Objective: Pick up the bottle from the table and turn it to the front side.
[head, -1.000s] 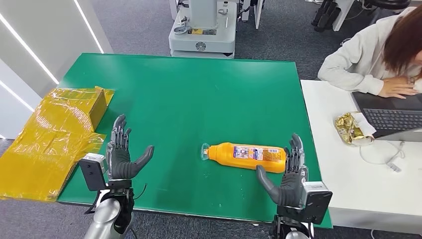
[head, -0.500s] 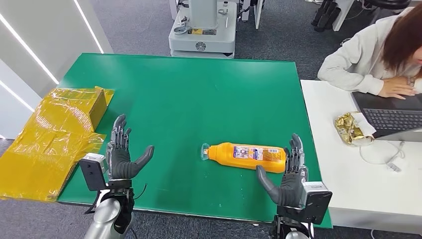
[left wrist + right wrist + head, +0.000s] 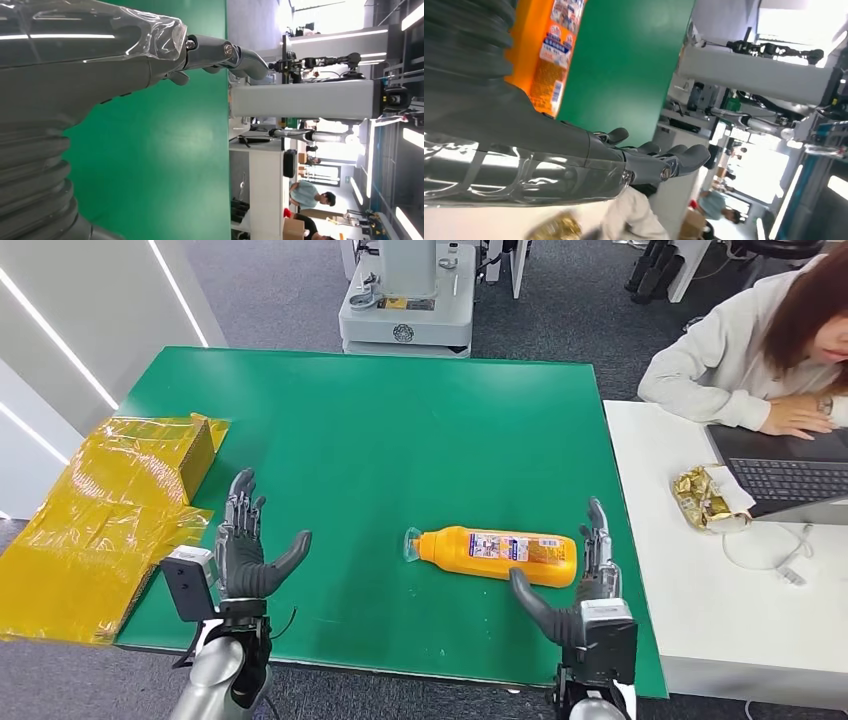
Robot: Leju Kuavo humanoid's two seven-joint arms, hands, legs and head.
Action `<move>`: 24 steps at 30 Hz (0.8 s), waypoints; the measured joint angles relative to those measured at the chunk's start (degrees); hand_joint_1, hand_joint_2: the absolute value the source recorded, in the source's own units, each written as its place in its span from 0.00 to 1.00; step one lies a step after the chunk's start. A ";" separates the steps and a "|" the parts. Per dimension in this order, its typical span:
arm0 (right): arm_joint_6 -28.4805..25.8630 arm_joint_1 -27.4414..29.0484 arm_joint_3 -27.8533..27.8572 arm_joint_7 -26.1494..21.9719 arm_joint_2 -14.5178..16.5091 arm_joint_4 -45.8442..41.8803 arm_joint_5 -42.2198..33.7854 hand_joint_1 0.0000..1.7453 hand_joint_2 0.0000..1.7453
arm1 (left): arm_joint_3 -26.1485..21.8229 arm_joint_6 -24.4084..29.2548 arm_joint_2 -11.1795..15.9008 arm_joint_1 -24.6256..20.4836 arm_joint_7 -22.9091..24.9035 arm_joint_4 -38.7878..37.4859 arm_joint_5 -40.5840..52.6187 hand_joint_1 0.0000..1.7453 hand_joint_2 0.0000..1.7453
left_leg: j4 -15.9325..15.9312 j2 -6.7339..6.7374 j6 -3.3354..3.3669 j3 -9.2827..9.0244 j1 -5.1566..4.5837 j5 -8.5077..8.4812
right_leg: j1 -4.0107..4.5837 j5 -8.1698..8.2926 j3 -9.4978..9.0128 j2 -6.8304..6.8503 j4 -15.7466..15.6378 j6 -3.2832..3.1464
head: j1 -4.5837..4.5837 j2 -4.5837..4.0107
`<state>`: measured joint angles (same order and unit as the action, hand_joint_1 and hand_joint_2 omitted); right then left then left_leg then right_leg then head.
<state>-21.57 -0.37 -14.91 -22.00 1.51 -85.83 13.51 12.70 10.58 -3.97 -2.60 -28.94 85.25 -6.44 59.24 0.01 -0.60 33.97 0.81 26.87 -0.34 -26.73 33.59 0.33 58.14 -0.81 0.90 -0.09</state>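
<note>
An orange bottle (image 3: 497, 553) lay on its side on the green tabletop (image 3: 370, 430), near the front edge toward the right, its clear cap pointing left and its printed label facing up. The right robot hand (image 3: 580, 595) stood upright at the bottle's base end, fingers spread and straight, thumb reaching out above the bottle's near side; it held nothing. Compared with a second before, this robot hand had turned slightly so its fingers looked narrower and more edge-on, and the wrist had shifted a little to the right; whether the thumb touched the bottle could not be told. In the right wrist view, the bottle's label (image 3: 555, 50) sat just beside the robot hand's grey cover. The left robot hand (image 3: 243, 550) hovered over the tabletop's front left, fingers spread, thumb out, empty, in the same place as before. The bottle had not moved. Yellow plastic wrap (image 3: 100, 510) lay at the tabletop's left edge. At a white desk (image 3: 700, 600) to the right, a person (image 3: 750, 350) in a pale top leaned over a laptop (image 3: 790, 470).
</note>
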 joint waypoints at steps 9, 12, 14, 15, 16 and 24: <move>3.37 -5.66 -0.32 11.34 -5.73 0.91 20.10 0.00 1.00 | 0.03 -2.46 -0.79 -0.64 0.33 -0.73 0.69 0.00 1.00 | 0.02 -0.02 0.00 0.00 -0.01 0.00 | -0.01 0.02 -0.01 0.01 0.00 0.01 | -0.01 0.00; 6.02 -7.23 -0.70 14.22 -7.38 1.65 22.48 0.00 1.00 | 0.04 -2.99 -0.86 -0.66 0.33 -0.97 0.79 0.00 1.00 | 0.02 -0.01 0.00 0.00 0.00 0.00 | -0.01 0.02 -0.01 -0.01 0.00 0.01 | 0.01 0.00; 9.40 -8.74 -1.49 16.89 -8.80 2.64 24.30 0.00 1.00 | 0.08 -3.60 -0.91 -0.72 0.33 -1.17 0.80 0.00 1.00 | 0.02 0.01 0.00 0.00 0.00 0.00 | -0.01 0.02 0.00 -0.02 0.00 0.01 | 0.01 0.00; 11.12 -9.64 -2.02 17.96 -9.63 3.34 24.95 0.00 1.00 | 0.11 -3.89 -0.95 -0.76 0.33 -1.26 0.80 0.00 1.00 | 0.02 0.00 0.00 0.00 0.00 0.00 | -0.01 0.02 0.00 -0.02 0.00 0.01 | 0.00 0.00; 12.74 -10.57 -2.57 18.80 -10.47 4.13 25.32 0.00 1.00 | 0.14 -4.13 -0.97 -0.80 0.33 -1.34 0.80 0.00 1.00 | 0.02 0.00 0.00 0.00 0.00 0.00 | -0.01 0.02 0.00 -0.01 0.00 0.01 | 0.00 0.00; 23.34 -17.77 -7.84 25.95 -15.66 10.49 28.96 0.00 1.00 | 0.28 -5.27 -0.97 -1.33 0.49 -2.04 0.61 0.00 1.00 | 0.03 -0.03 0.00 0.00 -0.01 -0.01 | -0.01 0.06 -0.01 0.01 0.00 0.04 | 0.01 0.00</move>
<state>1.77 -18.14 -22.75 3.96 -14.16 -75.33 42.47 12.98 5.31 -4.93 -3.93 -28.46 83.20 -5.84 59.28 -0.02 -0.60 33.97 0.81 26.86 -0.35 -26.67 33.59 0.34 58.14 -0.77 0.90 -0.09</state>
